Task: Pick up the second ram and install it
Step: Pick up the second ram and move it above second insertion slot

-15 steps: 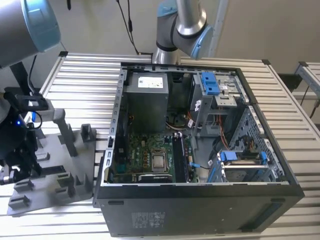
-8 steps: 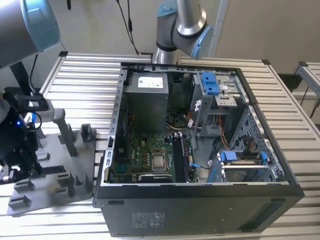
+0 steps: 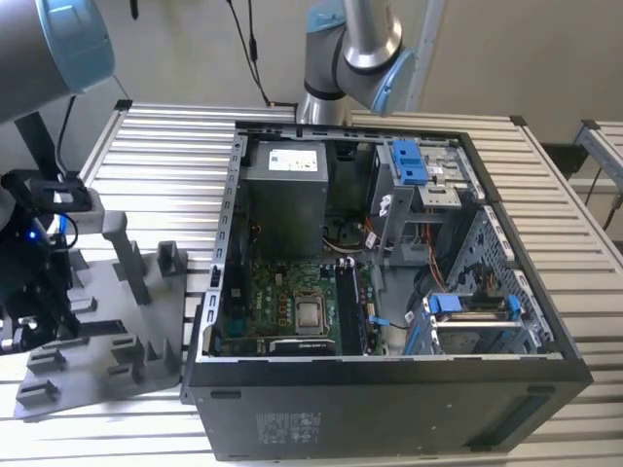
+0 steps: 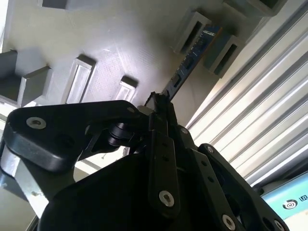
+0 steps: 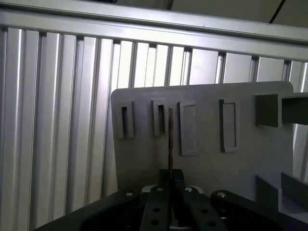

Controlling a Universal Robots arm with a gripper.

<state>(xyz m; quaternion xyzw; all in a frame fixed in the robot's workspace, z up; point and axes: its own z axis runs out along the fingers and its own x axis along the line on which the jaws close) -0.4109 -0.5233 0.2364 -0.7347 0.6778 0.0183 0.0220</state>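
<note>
One gripper (image 4: 159, 99) pinching second ram (image 4: 191, 58), tray (image 4: 120, 38) behind

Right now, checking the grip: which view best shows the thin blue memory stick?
Second wrist view: thin blue memory stick shows its broad face. First wrist view gives its edge; exterior view, the gripper.

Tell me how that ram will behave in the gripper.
The ram looks thin and flat, so probably light and stiff, yet likely fragile if bent. Held at one end by the gripper, it may pivot if bumped.
</note>
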